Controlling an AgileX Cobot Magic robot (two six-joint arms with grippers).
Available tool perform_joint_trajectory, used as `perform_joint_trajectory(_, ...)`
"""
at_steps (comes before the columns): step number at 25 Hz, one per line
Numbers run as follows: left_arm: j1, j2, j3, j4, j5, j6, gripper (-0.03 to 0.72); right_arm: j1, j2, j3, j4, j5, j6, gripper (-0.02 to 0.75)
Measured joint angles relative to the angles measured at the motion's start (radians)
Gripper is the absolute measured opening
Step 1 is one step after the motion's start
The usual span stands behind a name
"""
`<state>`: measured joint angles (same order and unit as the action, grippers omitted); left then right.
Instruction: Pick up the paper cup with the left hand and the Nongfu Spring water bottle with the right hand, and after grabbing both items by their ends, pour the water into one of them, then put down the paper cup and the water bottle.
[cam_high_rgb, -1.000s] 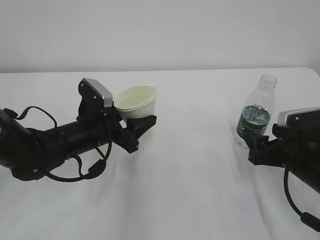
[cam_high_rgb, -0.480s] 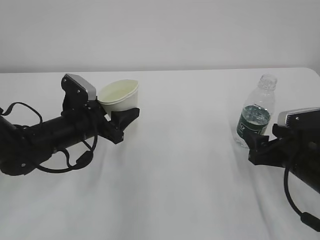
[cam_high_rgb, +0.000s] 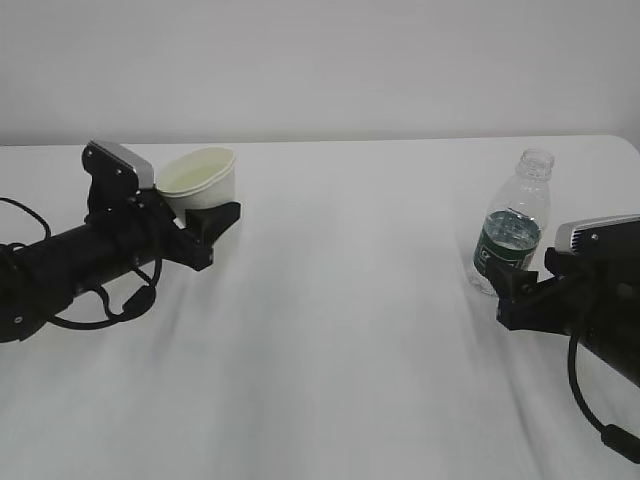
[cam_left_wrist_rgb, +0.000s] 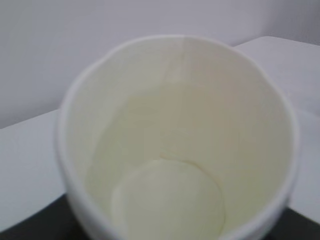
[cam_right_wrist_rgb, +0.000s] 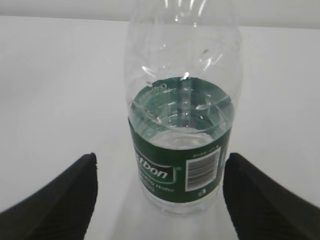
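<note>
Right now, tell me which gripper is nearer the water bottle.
Right. The right gripper has its open jaws on either side of the water bottle without touching it. The left gripper is far across the table, holding the paper cup.

The left hand (cam_high_rgb: 215, 222) carried the paper cup (cam_high_rgb: 200, 180) leftward.

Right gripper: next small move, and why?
Probably close the right gripper on the water bottle. In the right wrist view its jaws stand open on either side of the label, clear of the plastic, with the bottle centred and upright on the table. The left gripper already holds the paper cup, so the bottle is the ungrasped item.
</note>
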<state>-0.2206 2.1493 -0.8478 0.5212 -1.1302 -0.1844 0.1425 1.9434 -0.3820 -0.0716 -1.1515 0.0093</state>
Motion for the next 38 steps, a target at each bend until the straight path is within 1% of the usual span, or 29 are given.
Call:
perform_joint_trajectory(17,0.136,0.000,0.000,-0.028,0.000,0.000,0.429,0.000,0.000,0.000,0.000,0.002,0.001,0.594)
perform_joint_trajectory(21,0.165,0.000,0.000,-0.064,0.000,0.000,0.429,0.000,0.000,0.000,0.000,0.002,0.001,0.594)
perform_joint_trajectory(27,0.195,0.000,0.000,-0.148,0.000,0.000,0.429,0.000,0.000,0.000,0.000,0.002,0.001,0.594)
perform_joint_trajectory(38,0.271,0.000,0.000,-0.182,0.000,0.000,0.429,0.000,0.000,0.000,0.000,0.002,0.001,0.594)
